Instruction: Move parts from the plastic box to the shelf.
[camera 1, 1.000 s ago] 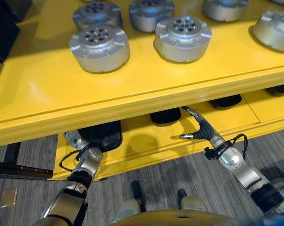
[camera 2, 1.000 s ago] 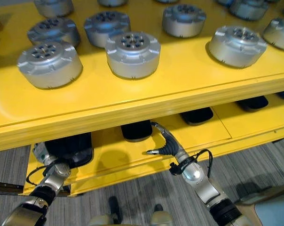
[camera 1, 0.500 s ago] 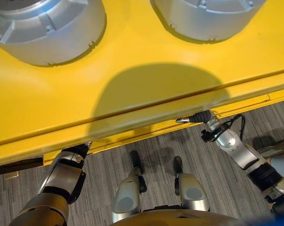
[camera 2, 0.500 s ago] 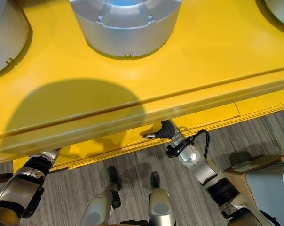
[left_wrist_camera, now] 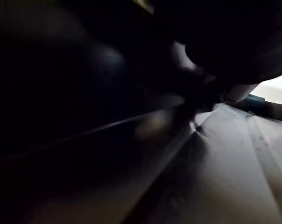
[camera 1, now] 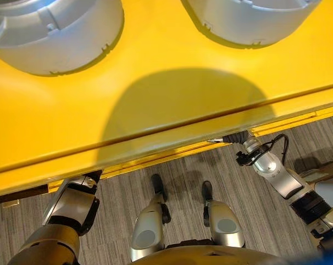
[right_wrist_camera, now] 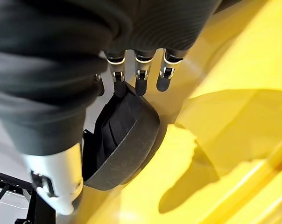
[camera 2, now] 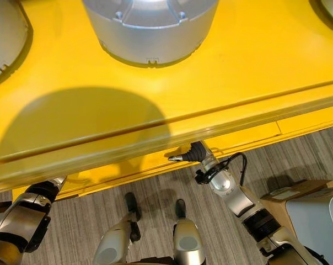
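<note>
My right hand (right_wrist_camera: 141, 70) under yellow shelf (camera 1: 172, 110), fingers straight, tips touching dark round-cornered part (right_wrist_camera: 127, 140) just ahead, lying flat. Left hand's state unclear. Silver parts (camera 2: 150, 27) on shelf above.

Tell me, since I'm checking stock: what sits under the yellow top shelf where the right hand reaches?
A round-cornered black part lies on the lower yellow shelf, right hand fingers at its rim. The top shelf, carrying silver parts, hides everything else below.
</note>
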Available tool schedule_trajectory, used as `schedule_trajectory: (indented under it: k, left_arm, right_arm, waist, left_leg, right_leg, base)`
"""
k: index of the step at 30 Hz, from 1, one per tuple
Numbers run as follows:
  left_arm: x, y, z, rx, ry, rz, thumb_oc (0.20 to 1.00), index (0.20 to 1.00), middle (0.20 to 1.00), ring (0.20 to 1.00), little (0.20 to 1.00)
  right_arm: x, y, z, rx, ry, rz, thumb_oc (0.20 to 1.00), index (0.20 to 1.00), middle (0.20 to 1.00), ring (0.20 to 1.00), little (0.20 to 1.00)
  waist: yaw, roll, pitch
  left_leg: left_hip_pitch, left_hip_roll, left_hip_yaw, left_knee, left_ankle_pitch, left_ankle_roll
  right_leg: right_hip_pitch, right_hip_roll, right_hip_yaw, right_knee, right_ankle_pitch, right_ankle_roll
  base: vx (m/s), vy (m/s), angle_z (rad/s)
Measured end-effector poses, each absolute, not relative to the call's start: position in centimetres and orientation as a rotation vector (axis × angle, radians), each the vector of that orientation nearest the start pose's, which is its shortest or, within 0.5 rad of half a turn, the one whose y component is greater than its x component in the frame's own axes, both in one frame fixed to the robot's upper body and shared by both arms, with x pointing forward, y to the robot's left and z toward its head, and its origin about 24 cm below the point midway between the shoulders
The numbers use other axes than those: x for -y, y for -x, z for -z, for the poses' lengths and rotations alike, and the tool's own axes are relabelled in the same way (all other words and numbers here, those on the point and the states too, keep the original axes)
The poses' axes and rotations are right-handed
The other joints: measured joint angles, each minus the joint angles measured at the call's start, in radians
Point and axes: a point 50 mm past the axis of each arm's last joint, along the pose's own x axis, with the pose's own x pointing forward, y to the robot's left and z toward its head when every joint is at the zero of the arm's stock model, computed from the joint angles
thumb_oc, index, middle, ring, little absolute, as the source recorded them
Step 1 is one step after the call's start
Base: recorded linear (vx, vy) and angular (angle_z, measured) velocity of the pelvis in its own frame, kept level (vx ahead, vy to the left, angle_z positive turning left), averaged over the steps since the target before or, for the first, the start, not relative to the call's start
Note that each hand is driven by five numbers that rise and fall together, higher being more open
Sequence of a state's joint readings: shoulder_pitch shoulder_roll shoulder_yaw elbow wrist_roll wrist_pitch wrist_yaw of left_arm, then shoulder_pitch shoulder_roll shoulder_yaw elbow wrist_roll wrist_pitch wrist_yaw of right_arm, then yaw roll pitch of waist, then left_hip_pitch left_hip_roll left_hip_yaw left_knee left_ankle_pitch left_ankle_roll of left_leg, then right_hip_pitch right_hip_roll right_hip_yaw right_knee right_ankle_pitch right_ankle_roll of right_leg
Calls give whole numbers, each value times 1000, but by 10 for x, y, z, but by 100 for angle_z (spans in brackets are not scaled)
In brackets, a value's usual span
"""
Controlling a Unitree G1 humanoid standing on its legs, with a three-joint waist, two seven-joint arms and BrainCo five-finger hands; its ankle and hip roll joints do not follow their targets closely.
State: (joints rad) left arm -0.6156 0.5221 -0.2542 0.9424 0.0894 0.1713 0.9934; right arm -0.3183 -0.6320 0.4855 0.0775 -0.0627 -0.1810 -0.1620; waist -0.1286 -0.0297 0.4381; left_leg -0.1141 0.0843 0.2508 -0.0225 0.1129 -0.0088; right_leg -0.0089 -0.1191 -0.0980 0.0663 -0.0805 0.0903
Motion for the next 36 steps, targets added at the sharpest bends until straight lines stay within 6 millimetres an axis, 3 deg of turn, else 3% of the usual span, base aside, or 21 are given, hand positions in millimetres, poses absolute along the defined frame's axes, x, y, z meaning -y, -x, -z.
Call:
schedule_trajectory:
  k: [3, 4, 5, 6, 12, 14, 17, 19, 25, 36]
  left_arm:
    - [-299, -317, -58, -143, -929, -1003, 200, 200, 200, 200, 200]
    - [-299, -316, -56, -150, -932, -1001, 263, 263, 263, 263, 263]
    - [-300, -314, -55, -160, -937, -1001, 511, 511, 511, 511, 511]
    - [-301, -311, -51, -175, -946, -1000, 1000, 1000, 1000, 1000, 1000]
    - [-301, -304, -40, -215, -951, -986, 1000, 1000, 1000, 1000, 1000]
    - [-294, -297, -24, -261, -932, -965, 1000, 1000, 1000, 1000, 1000]
    - [-291, -292, -16, -284, -918, -960, 1000, 1000, 1000, 1000, 1000]
    - [-289, -282, -3, -325, -917, -945, 1000, 1000, 1000, 1000, 1000]
    - [-290, -282, -3, -316, -891, -954, 1000, 1000, 1000, 1000, 1000]
    - [-293, -277, -10, -233, -851, -1067, 1000, 1000, 1000, 1000, 1000]
  right_arm:
    - [151, -288, -97, 331, 702, -339, 1000, 1000, 1000, 1000, 1000]
    - [151, -288, -97, 331, 702, -339, 1000, 1000, 1000, 1000, 1000]
    - [151, -288, -97, 331, 702, -339, 1000, 1000, 1000, 1000, 1000]
    - [151, -288, -97, 331, 702, -339, 1000, 1000, 1000, 1000, 1000]
    - [151, -288, -97, 331, 703, -339, 1000, 1000, 1000, 1000, 1000]
    - [151, -287, -96, 325, 703, -339, 1000, 1000, 1000, 1000, 1000]
    - [153, -286, -93, 314, 701, -339, 1000, 1000, 1000, 1000, 1000]
    - [155, -280, -82, 275, 694, -345, 1000, 1000, 1000, 1000, 1000]
    - [157, -274, -74, 237, 692, -364, 1000, 1000, 1000, 1000, 1000]
    - [158, -270, -66, 204, 690, -384, 1000, 1000, 1000, 1000, 1000]
  waist:
    - [5, 2, -1]
    - [5, 3, -2]
    - [5, 3, -2]
    - [5, 3, -2]
    - [9, 16, -20]
    - [7, 21, -59]
    - [7, 21, -82]
    - [9, 20, -134]
    - [1, 28, -186]
    - [3, 21, -213]
  left_leg:
    - [10, 0, -5, 0, 0, 0]
    - [13, 0, -8, 0, 0, 0]
    - [15, 0, -9, 0, 0, 0]
    - [18, 0, -9, 0, 0, 0]
    - [21, -1, -11, 0, 0, 0]
    - [27, 1, -12, 0, 0, 0]
    - [36, 2, -14, -1, 0, 0]
    - [73, 2, -16, -12, -6, -8]
    - [80, 5, -15, -12, -7, -10]
    - [103, 6, -13, -15, -7, -10]
  right_leg:
    - [12, 1, -2, -1, 0, 0]
    - [17, 1, -2, -2, 0, 0]
    - [18, 1, -2, -2, 0, 0]
    - [21, 1, -2, -1, 0, -1]
    - [25, 1, -2, 0, 0, -1]
    - [36, 3, -2, -8, 1, -1]
    - [49, 4, -4, -16, 1, -2]
    - [86, 4, -5, -36, 0, -4]
    - [89, 4, -3, -30, -3, -7]
    - [108, 8, -2, -31, -3, -7]
  base:
    - [6, -21, 4]
    - [10, -11, 6]
    - [0, 0, 0]
    - [0, 0, 0]
    - [-2, -5, 0]
    - [29, -58, 2]
    - [60, -49, 3]
    - [57, -25, 1]
    - [60, -17, -1]
    - [26, -20, -1]
